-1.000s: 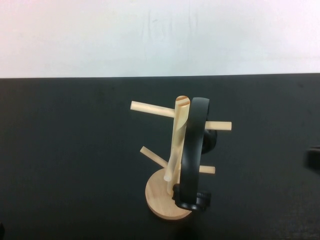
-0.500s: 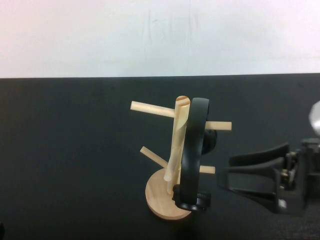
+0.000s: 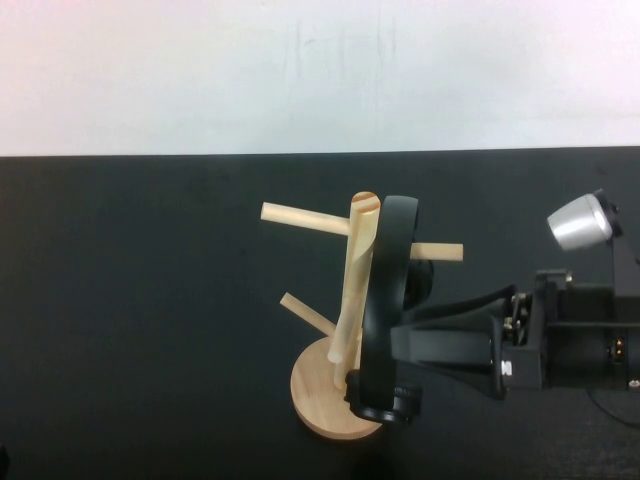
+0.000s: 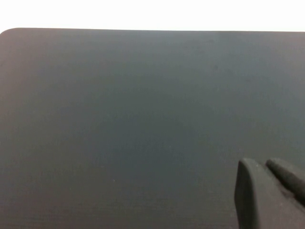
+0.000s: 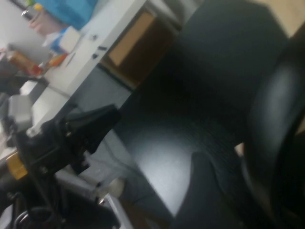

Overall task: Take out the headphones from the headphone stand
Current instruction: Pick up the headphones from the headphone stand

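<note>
1. The headphone stand (image 3: 345, 330) stood upright on the black bench (image 3: 140, 320), a little toward five o'clock of the bench's middle in the high view, with its round disc base flat on the surface and its pale post leaning slightly.
2. Three wooden pegs showed clearly (one toward ten o'clock near the top, one toward three o'clock behind the headband, one low toward nine o'clock); the short tip of a fourth may have been hidden behind the claw.
3. The headphones (image 3: 385, 300) hung on the stand's three o'clock side, headband arched over near the top of the post and running down beside it, the nearer ear cup resting just above the disc base at about five o'clock of it.
4. The far ear cup showed only as a dark bulge behind the headband.
5. The right claw (image 3: 410, 340) reached in from three o'clock, level with the lower half of the headband, its two dark fingers spread apart in a wedge with the tips at the headband's edge; whether they touched it could not be told, and they gripped nothing.
6. In the right wrist view the headphones (image 5: 274, 124) filled the right edge as a broad dark curve, blurred.
7. The left claw (image 4: 267, 191) appeared only in its own wrist view, over bare bench, fingers close together with a thin gap and holding nothing.
</note>
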